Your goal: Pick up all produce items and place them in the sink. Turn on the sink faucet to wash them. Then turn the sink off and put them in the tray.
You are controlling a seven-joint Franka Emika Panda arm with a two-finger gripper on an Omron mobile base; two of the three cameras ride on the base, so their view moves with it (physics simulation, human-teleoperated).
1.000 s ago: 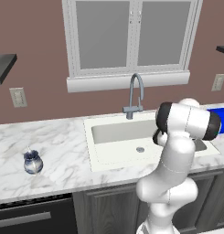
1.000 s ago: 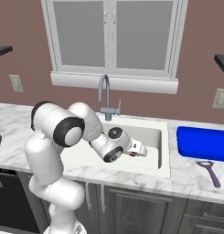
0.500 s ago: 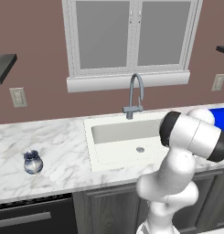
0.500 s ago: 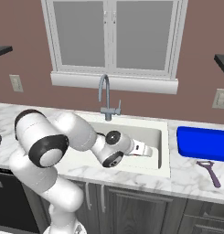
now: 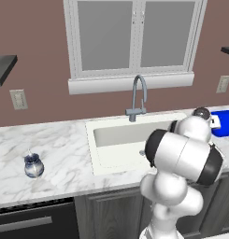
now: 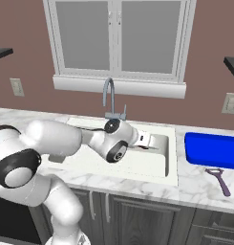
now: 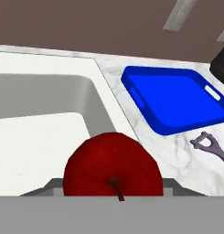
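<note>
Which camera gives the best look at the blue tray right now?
The hand view shows the blue tray best: its whole rectangle, low rim and handle slot appear, lying on marble beside the sink, with a purple peeler nearby. The right base view shows most of it at the frame edge; the left base view shows a sliver behind the arm.

A small blue-and-white jar (image 5: 33, 165) stands upright on the marble desk (image 5: 60, 154), well left of the basin. A purple peeler (image 6: 219, 179) lies on the desk's right end. Behind are a window (image 6: 120, 42) and wall outlets (image 5: 17, 99), perhaps switches.
</note>
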